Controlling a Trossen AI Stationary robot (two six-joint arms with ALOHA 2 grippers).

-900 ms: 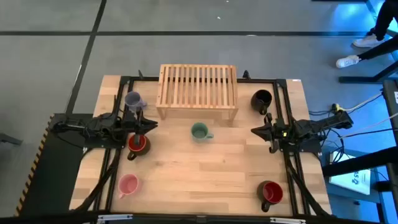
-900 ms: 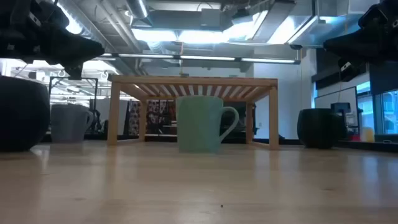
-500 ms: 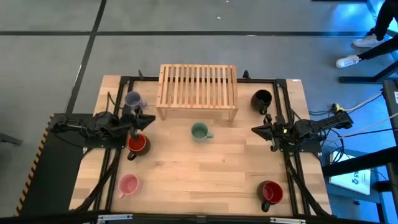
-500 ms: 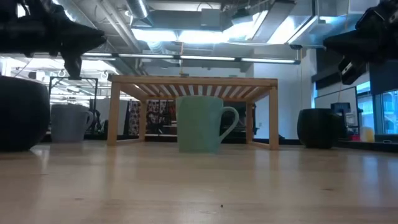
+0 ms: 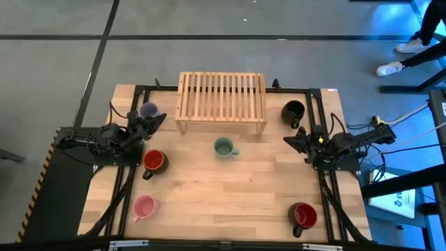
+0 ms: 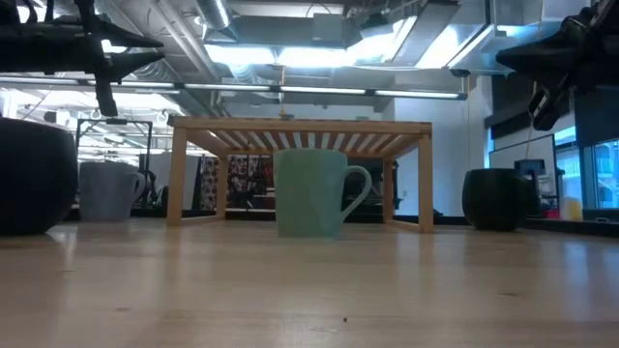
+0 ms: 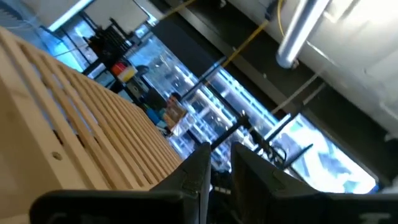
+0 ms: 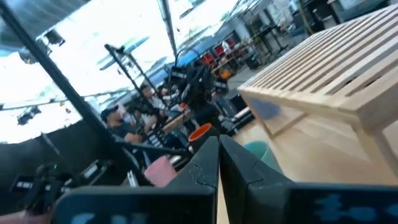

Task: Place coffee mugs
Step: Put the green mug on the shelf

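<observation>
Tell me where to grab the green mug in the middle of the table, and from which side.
The green mug stands upright, mouth open to the top, handle pointing toward the right arm's side and slightly forward. Probably best to come straight down and pinch the rim wall on the side away from the handle. The wooden rack sits just behind it, so avoid approaching from the back.

Dark mug (image 6: 29, 179) cut by low view's edge; lavender-grey mug (image 5: 148, 111) partly hidden under left gripper (image 5: 155, 120); background figures (image 8: 134, 109) blurred, perhaps people.
</observation>
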